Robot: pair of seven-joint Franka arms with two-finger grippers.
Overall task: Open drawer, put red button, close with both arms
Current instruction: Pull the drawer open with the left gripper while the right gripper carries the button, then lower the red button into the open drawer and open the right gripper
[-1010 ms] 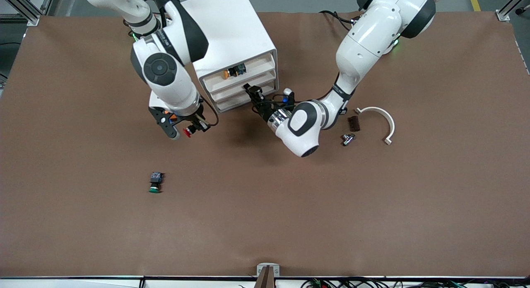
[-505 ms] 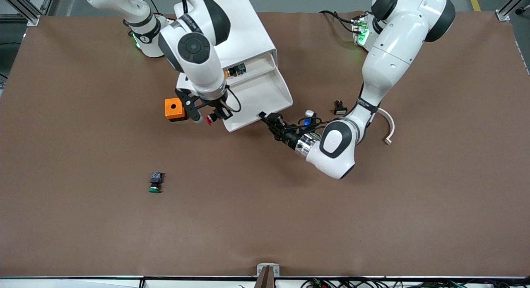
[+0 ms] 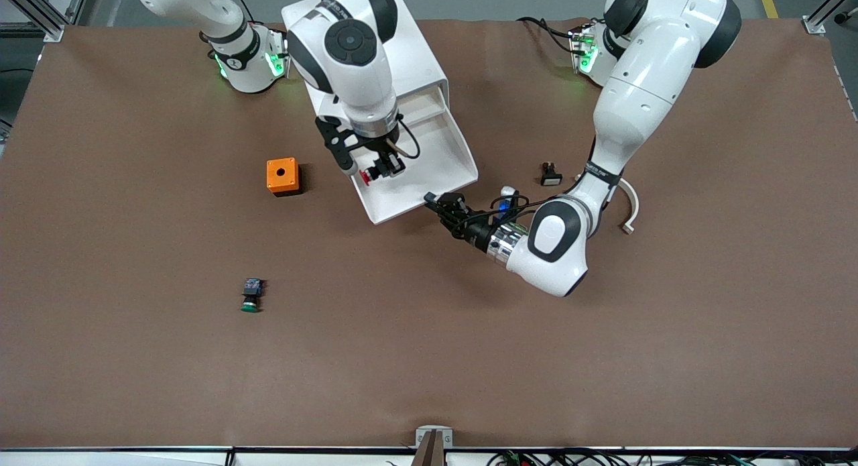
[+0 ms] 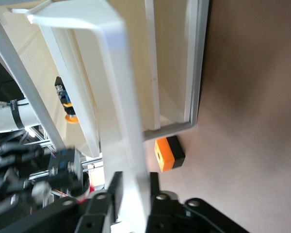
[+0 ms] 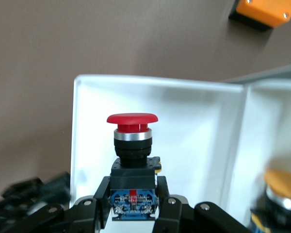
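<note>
The drawer, second-highest of the white cabinet, stands pulled far out toward the front camera. My left gripper is opening around the drawer's front wall at its corner; in the left wrist view the gripper has one finger on each side of that wall. My right gripper is shut on the red button and holds it over the open drawer. In the right wrist view the gripper clamps the button's blue-black body, red cap pointing away, with the white drawer floor below.
An orange box sits on the table beside the drawer, toward the right arm's end. An orange-capped button lies in the highest drawer. A green-capped button lies nearer the front camera. A small black part and a white curved piece lie near the left arm.
My right gripper has carried the red button from beside the orange box to over the open drawer. My left gripper has drawn the drawer out farther.
</note>
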